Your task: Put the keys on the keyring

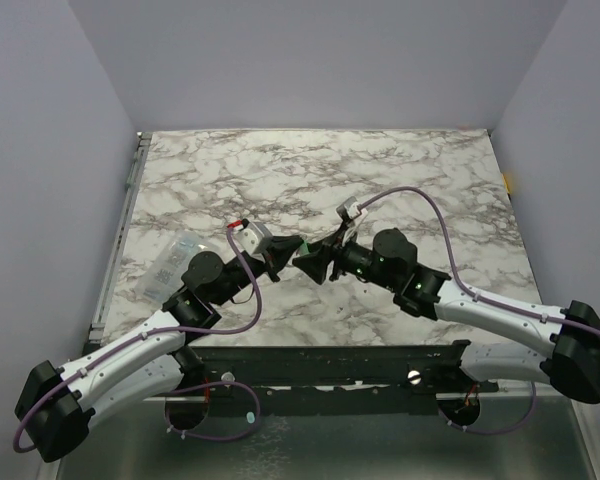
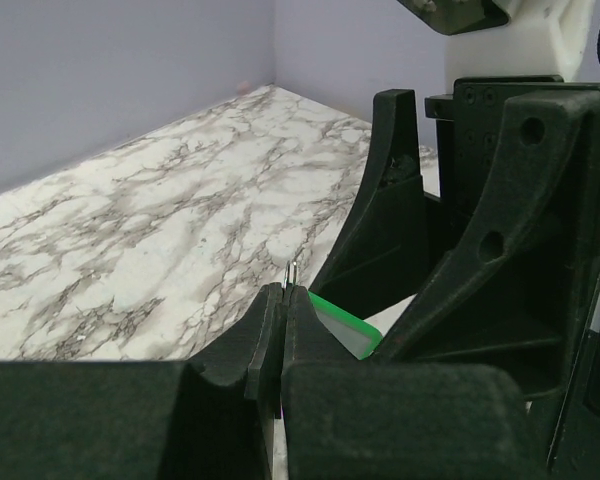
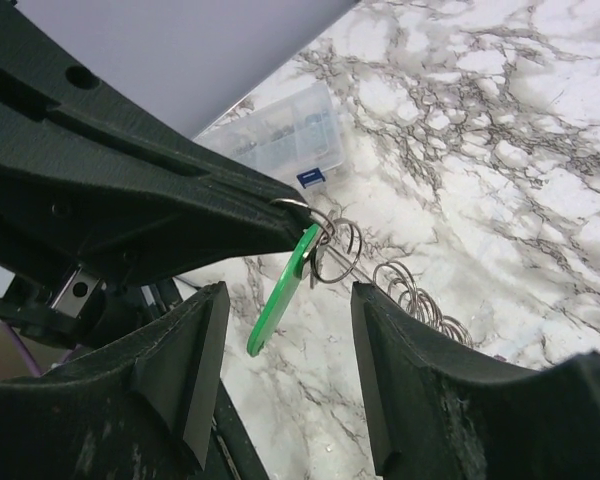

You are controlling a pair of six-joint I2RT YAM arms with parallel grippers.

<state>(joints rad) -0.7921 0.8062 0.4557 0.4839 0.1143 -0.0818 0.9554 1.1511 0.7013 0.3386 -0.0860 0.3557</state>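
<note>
My left gripper (image 1: 285,252) is shut on a thin silvery wire loop, the keyring (image 3: 302,207), whose tip pokes out above the closed fingertips (image 2: 292,270). A green plastic-headed key (image 3: 283,290) hangs from the keyring in the air, with more wire loops (image 3: 342,250) beside it. In the left wrist view the green head (image 2: 345,325) shows just right of the shut jaws. My right gripper (image 3: 285,350) is open, tip to tip with the left one. Its fingers (image 3: 185,370) stand on either side of the hanging green key without touching it.
A bunch of wire rings (image 3: 420,298) hangs above the marble table (image 1: 400,180) between the grippers. A clear plastic container with small blue marks (image 1: 175,258) sits at the table's left edge. Purple walls surround the table.
</note>
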